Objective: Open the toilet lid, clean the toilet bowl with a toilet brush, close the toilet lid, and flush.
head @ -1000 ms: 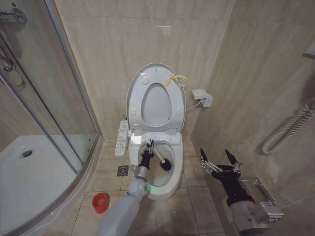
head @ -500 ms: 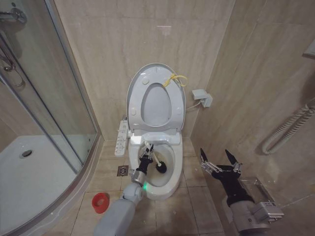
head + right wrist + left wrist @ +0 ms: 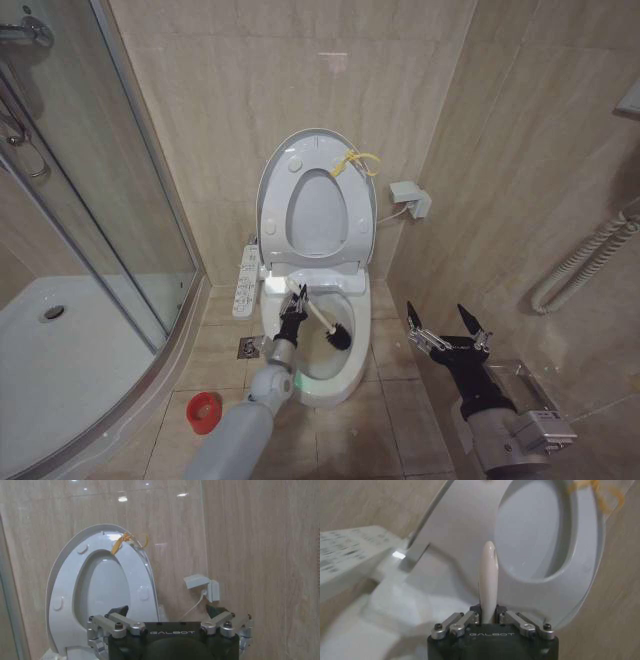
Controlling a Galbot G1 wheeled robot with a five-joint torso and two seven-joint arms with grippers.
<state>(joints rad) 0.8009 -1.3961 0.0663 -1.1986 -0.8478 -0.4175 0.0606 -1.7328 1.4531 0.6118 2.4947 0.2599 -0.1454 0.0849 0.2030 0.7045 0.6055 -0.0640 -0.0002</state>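
Note:
The toilet lid [image 3: 318, 215] stands raised against the wall with the ring seat, a yellow cord [image 3: 356, 161] at its top edge. My left gripper [image 3: 292, 312] reaches over the toilet bowl [image 3: 338, 384], shut on the pale handle [image 3: 488, 573] of the toilet brush. The black bristle head [image 3: 337, 337] sits down inside the bowl, right of the gripper. The raised lid [image 3: 540, 536] stands behind the handle in the left wrist view. My right gripper [image 3: 447, 326] hangs open and empty to the right of the bowl, facing the raised lid [image 3: 102, 588].
A glass shower enclosure [image 3: 110, 200] and its white tray [image 3: 60, 350] lie to the left. A red holder cup [image 3: 204, 410] sits on the floor by the bowl, near a floor drain [image 3: 249, 346]. A button panel [image 3: 246, 276] flanks the bowl. A wall box [image 3: 410, 198] and hose [image 3: 580, 262] are on the right.
The brush head swept left inside the bowl, then back to the right, with my left gripper still holding the handle. The right arm has stayed still.

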